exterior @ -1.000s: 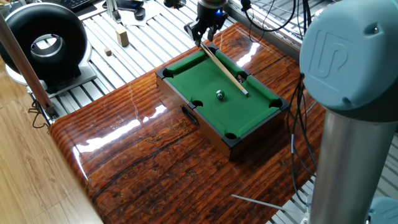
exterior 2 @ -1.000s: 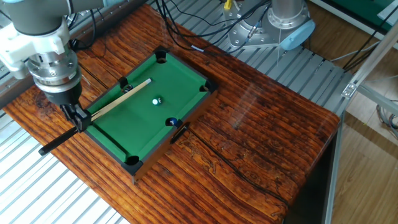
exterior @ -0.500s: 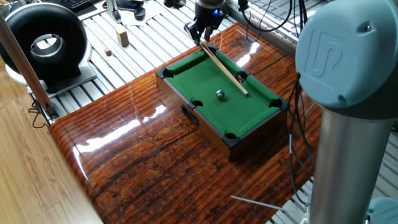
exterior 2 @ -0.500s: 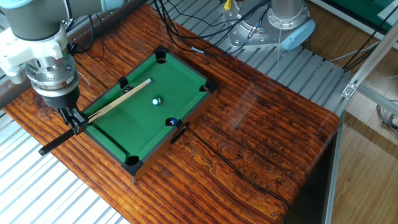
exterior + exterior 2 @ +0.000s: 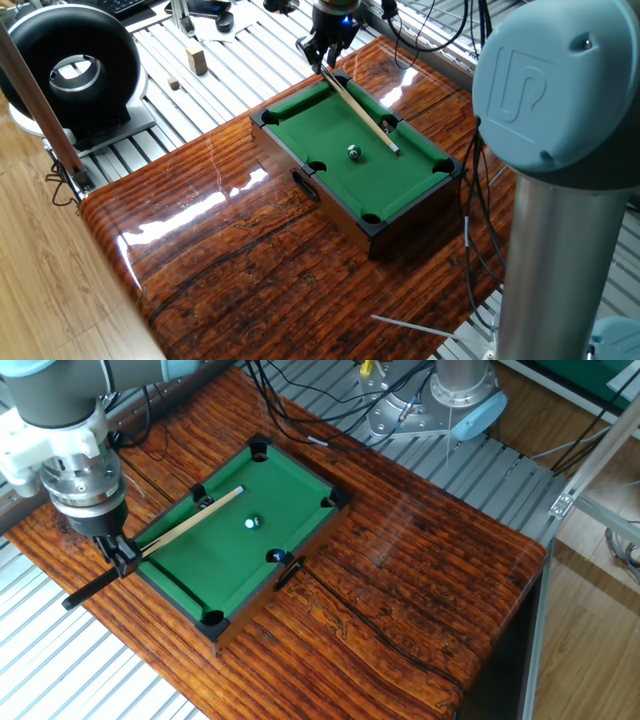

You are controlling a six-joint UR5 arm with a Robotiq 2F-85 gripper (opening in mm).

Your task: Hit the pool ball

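Note:
A small dark pool ball (image 5: 354, 152) with whitish shine sits on the green felt of the mini pool table (image 5: 302, 112), near its middle; it also shows in the other fixed view (image 5: 252, 522). My gripper (image 5: 326, 60) is shut on the butt end of the pale wooden cue stick (image 5: 362, 113), just beyond the table's far end rail. In the other fixed view the gripper (image 5: 120, 554) holds the cue stick (image 5: 195, 517), whose tip lies over the felt, a short way from the ball and not touching it.
The mini table (image 5: 318, 480) stands on a glossy wooden board (image 5: 250, 260). A black round device (image 5: 70, 70) and small wooden blocks (image 5: 197, 58) lie on the slatted metal bench. Cables (image 5: 300, 405) run behind the board. A large arm column (image 5: 565, 180) fills the right foreground.
The gripper with the cue's butt end has hardly moved. The ball has not moved.

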